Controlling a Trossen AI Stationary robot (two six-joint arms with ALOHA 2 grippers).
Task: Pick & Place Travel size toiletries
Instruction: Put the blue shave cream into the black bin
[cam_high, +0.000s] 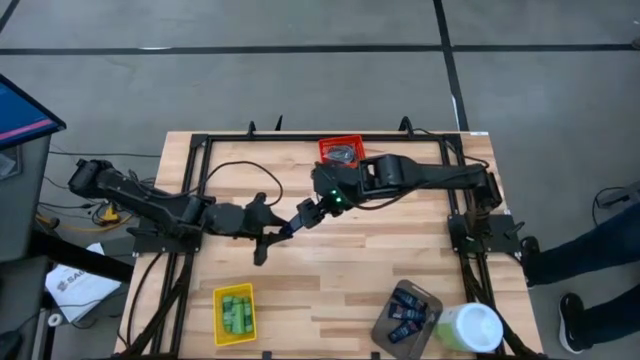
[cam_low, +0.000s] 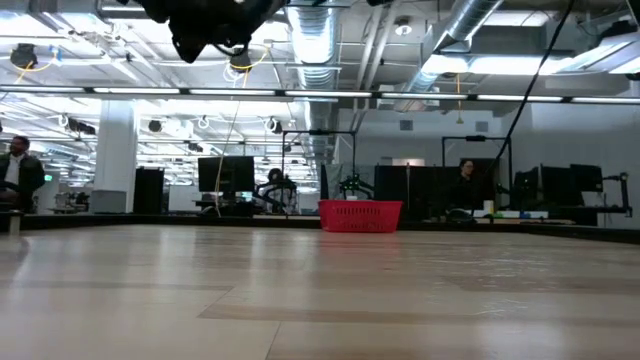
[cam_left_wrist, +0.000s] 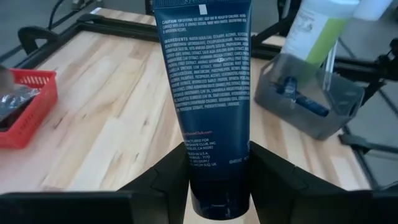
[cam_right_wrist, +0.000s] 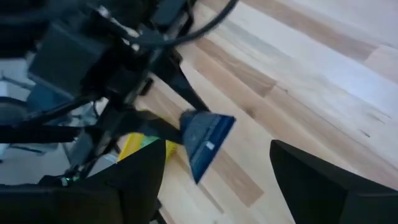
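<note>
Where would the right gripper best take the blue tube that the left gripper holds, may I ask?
Probably the free crimped end of the blue tube: the left gripper clamps the cap end, so the open right gripper comes end-on, jaws across its flat faces.

Several green bottles (cam_high: 236, 312), 4 blue tubes (cam_high: 408, 310)

Wooden table (cam_high: 350, 270) bearing red (cam_high: 341, 151), yellow (cam_high: 234, 312), grey (cam_high: 405, 317) bins

Wooden table (cam_high: 400, 270) with red basket (cam_high: 341, 151) top centre, yellow bin (cam_high: 234, 313) lower left, grey bin (cam_high: 385, 322) and pale green tub (cam_high: 470, 328) lower right.
</note>
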